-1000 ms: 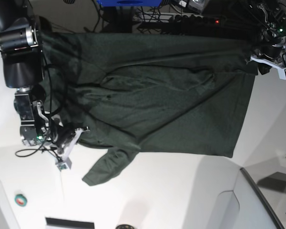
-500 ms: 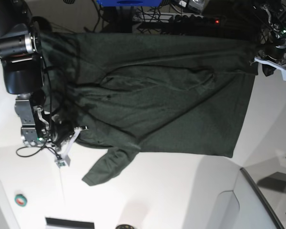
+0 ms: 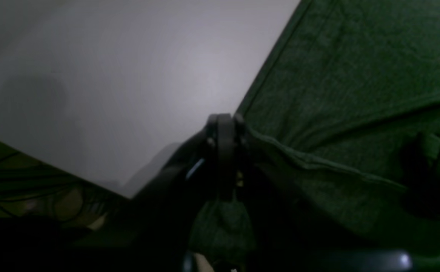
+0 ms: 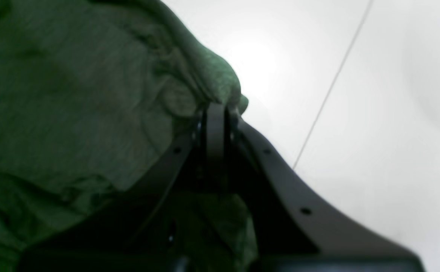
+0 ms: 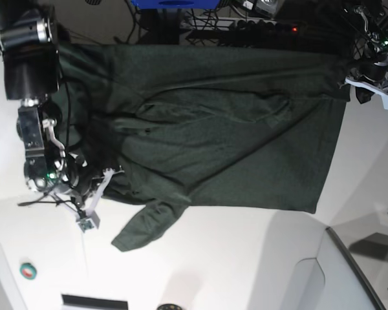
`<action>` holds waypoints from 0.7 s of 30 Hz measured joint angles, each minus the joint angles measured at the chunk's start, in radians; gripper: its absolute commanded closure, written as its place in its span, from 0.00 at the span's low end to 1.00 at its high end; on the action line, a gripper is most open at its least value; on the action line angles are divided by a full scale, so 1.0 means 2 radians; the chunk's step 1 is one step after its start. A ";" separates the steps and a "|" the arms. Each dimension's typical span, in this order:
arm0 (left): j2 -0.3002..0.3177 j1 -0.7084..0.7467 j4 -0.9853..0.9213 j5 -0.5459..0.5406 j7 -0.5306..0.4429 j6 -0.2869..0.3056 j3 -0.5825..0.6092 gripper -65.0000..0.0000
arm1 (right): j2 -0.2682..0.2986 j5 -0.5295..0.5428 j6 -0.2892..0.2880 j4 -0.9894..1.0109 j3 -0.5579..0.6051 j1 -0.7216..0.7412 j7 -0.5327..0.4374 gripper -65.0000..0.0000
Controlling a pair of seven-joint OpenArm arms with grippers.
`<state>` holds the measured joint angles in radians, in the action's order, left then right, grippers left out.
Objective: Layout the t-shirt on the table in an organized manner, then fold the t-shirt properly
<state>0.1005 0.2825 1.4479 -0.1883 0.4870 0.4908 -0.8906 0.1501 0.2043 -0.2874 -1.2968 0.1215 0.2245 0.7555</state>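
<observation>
You had both clamped on the t-shirt: left gripper at a hem corner, right gripper on a bunched edge.

No readable text, label or sign anywhere.

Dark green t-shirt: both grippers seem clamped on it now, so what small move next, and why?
Probably draw the right gripper gently outward, away from the left gripper. Both are shut on edges of the plain dark green cloth t-shirt, which lies mostly spread on the glossy white table but shows creases across its middle and a crumpled sleeve, so light tension should flatten it.
</observation>
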 measured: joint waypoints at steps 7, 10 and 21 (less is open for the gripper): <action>0.001 0.000 0.000 0.000 0.000 0.000 0.000 1.00 | -0.001 0.001 0.000 -0.158 0.001 -0.089 0.052 1.00; 0.001 0.000 0.000 0.000 0.000 0.000 0.001 1.00 | -0.003 0.004 0.000 -0.199 0.004 -0.122 0.072 0.99; 0.000 -0.008 -0.001 0.001 0.000 0.000 0.001 1.00 | -0.026 0.003 0.000 -0.194 0.004 -0.094 0.101 0.63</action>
<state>0.1009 0.2657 1.4467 -0.1867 0.4877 0.4908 -0.8879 0.0978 0.2096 -0.2871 -1.6848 0.1287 0.0364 0.9569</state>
